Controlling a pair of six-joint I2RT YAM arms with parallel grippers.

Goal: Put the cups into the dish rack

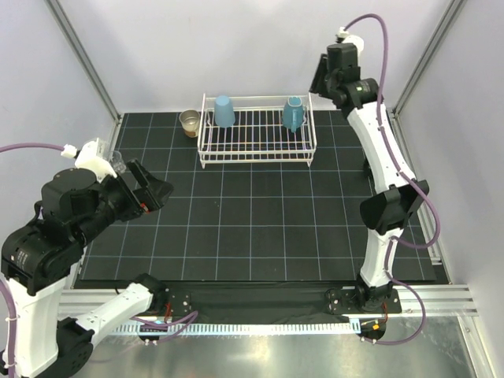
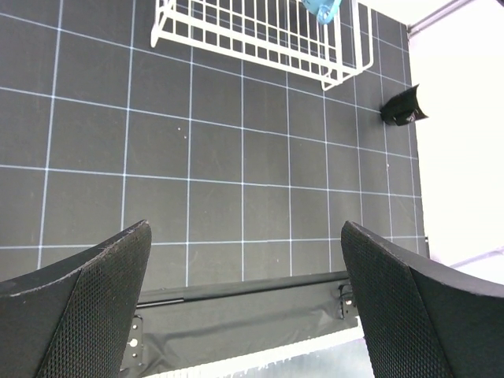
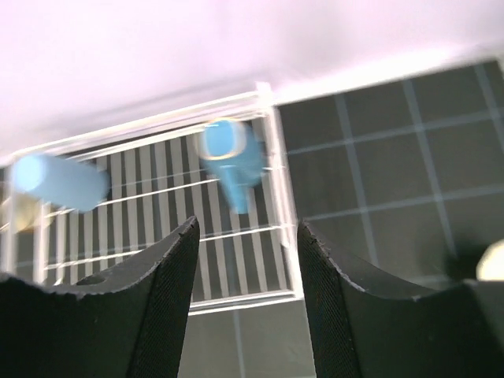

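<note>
While the top view is taking in the whole table, one dish rack (image 1: 256, 135) is standing at the far side of the black mat (image 1: 260, 228), and two cups are sitting inside it. The light blue tumbler (image 1: 224, 111) is at the left end, seemingly mouth down so that it can drain, and the teal mug (image 1: 293, 113) is at the right end. One tan cup (image 1: 190, 123) is waiting on the mat just beside the rack's left wall, not yet loaded. One small clear thing (image 1: 118, 162), perhaps the tiny glass, is showing beside the left wrist. The right gripper (image 1: 319, 76) is hovering high above the rack's right end, and the left gripper (image 1: 150, 191) is hanging over the mat's left part. From the left wrist, the two fingers (image 2: 79, 315) are standing wide apart with only mat between them, so this gripper is carrying nothing. One black thing (image 2: 403, 106), possibly the black cup, is lying on the mat to the right of the rack. From the right wrist, which is blurred, the jaws are standing partly apart and empty, looking down on the rack and its two cups.
</note>
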